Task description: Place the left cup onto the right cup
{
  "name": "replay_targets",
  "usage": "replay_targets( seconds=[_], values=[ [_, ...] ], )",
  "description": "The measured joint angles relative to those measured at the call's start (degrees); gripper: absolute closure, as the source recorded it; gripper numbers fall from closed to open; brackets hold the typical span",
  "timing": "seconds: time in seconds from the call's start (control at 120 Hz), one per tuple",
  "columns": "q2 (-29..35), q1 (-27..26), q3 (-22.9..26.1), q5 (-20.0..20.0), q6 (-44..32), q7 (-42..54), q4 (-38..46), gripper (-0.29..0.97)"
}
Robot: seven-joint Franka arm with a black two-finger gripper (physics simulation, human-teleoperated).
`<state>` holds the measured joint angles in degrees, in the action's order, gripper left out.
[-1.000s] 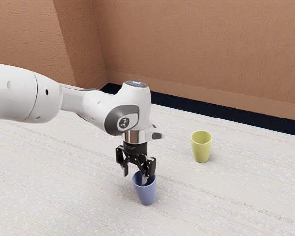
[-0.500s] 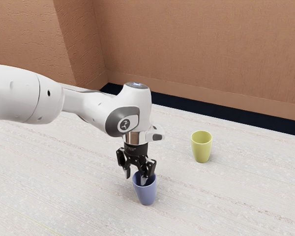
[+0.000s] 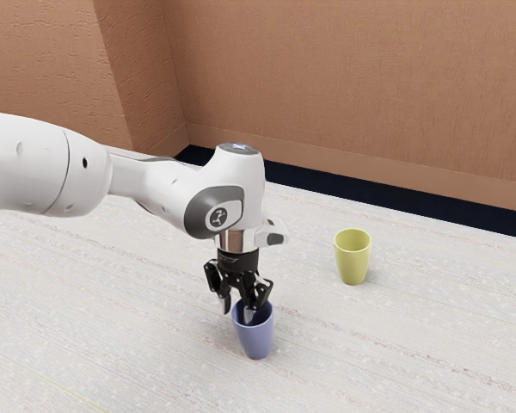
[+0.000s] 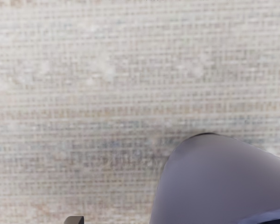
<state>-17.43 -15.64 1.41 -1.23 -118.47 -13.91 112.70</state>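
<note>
Over blue cup (image 3: 256, 337) rim, claw (image 3: 237, 308) vertical, not yet pinching.

bare tabletop (image 3: 310, 297) between blue cup (image 3: 256, 337) and yellow-green cup (image 3: 353, 256), cups well apart, open air above the yellow-green cup, brown wall (image 3: 370, 77) well behind

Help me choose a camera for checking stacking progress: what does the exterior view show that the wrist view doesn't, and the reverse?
Exterior view: the arm, the gripper at the rim of the blue cup, the yellow-green cup standing apart toward the exterior view's right, and brown walls. Wrist view: a close look down the blue cup's outer wall and the woven grain of the table. Shared: the blue cup and the table.
</note>
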Motion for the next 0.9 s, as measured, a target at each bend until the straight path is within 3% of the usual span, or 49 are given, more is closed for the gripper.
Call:
replay_targets(
  seconds=[0.9],
  values=[
    [0.17, -0.61, 0.01, 0.15, -0.09, -0.1, -0.44, 0.66]
  ],
)
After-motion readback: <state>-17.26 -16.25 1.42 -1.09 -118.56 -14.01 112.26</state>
